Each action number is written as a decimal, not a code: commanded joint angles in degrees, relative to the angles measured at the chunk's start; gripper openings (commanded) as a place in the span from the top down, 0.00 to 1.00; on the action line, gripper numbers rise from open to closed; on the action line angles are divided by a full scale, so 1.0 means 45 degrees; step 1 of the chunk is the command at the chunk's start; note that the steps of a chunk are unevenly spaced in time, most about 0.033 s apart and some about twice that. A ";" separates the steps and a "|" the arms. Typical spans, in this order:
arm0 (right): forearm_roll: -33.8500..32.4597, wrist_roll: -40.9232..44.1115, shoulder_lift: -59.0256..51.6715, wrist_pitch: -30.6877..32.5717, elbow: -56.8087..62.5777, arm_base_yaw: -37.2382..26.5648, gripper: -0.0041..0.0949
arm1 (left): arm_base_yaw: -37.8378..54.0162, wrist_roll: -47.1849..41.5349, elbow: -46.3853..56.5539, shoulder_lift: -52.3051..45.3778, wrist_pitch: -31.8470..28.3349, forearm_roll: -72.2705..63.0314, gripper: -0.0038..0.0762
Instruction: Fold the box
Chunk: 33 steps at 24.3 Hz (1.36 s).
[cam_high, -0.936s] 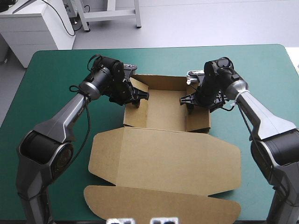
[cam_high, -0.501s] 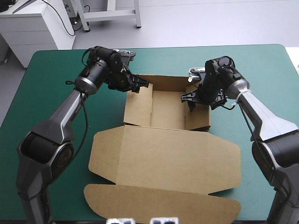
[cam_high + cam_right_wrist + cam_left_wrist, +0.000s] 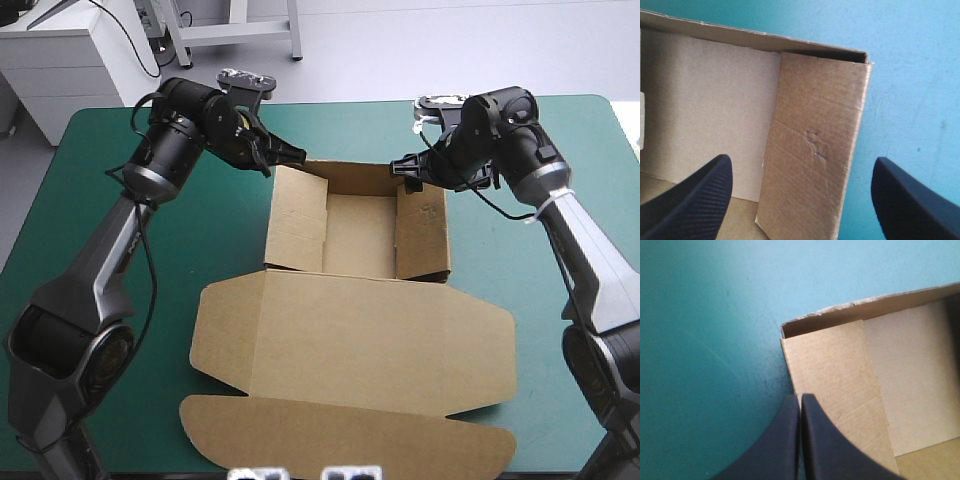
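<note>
The brown box (image 3: 355,235) sits mid-table as an open tray with its walls raised and its lid (image 3: 350,345) lying flat toward the front. My left gripper (image 3: 292,156) hovers just beyond the tray's far left corner, its black fingers shut on nothing. In the left wrist view that gripper (image 3: 800,407) forms one pointed arch over the edge of the left wall flap (image 3: 835,370). My right gripper (image 3: 405,170) hangs open above the far right corner. In the right wrist view it (image 3: 802,162) straddles the right wall flap (image 3: 815,140) without touching it.
The lid's rounded tuck flap (image 3: 340,440) reaches close to the table's front edge. Bare teal-green cover (image 3: 130,260) lies to the left and right of the box and beyond its far wall.
My left gripper has pulled up and away from the left wall toward the far left and shut. My right gripper has risen out of the tray to the far right corner, still open.
</note>
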 commanded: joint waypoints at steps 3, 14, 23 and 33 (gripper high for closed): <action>0.0265 0.0025 -0.1511 0.0103 -0.0419 -0.0040 0.24 | -0.0031 0.0207 -0.0191 -0.2689 0.0625 0.0096 0.96; 0.0163 0.0052 -0.2380 -0.0586 0.3427 -0.0040 0.24 | -0.0031 0.0088 0.7702 -0.9504 -0.3592 0.0096 0.96; 0.0304 0.0052 -0.2327 -0.2787 0.5309 -0.0040 0.24 | -0.0031 0.0058 1.3631 -1.4866 -0.4287 0.0346 0.96; 0.0519 -0.0237 -0.0984 -0.3182 0.5788 -0.0040 0.26 | -0.0031 0.0058 1.7139 -1.8024 -0.5769 0.0565 0.96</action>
